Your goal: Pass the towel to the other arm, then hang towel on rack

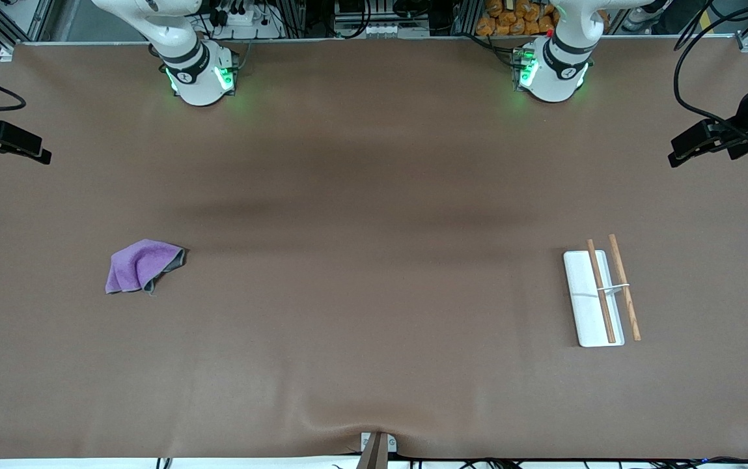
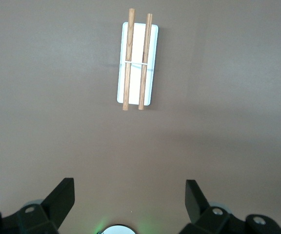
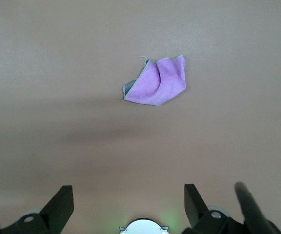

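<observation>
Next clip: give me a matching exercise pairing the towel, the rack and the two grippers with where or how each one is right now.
Things:
1. towel
2. rack
3. left gripper
4. right gripper

States:
A. open, high over the table, with the towel in its wrist view
B. flat on the table toward the left arm's end
C. crumpled on the table toward the right arm's end
D. open, high over the table, with the rack in its wrist view

Pairs: 1-C, 2-B, 3-D, 4-A
</observation>
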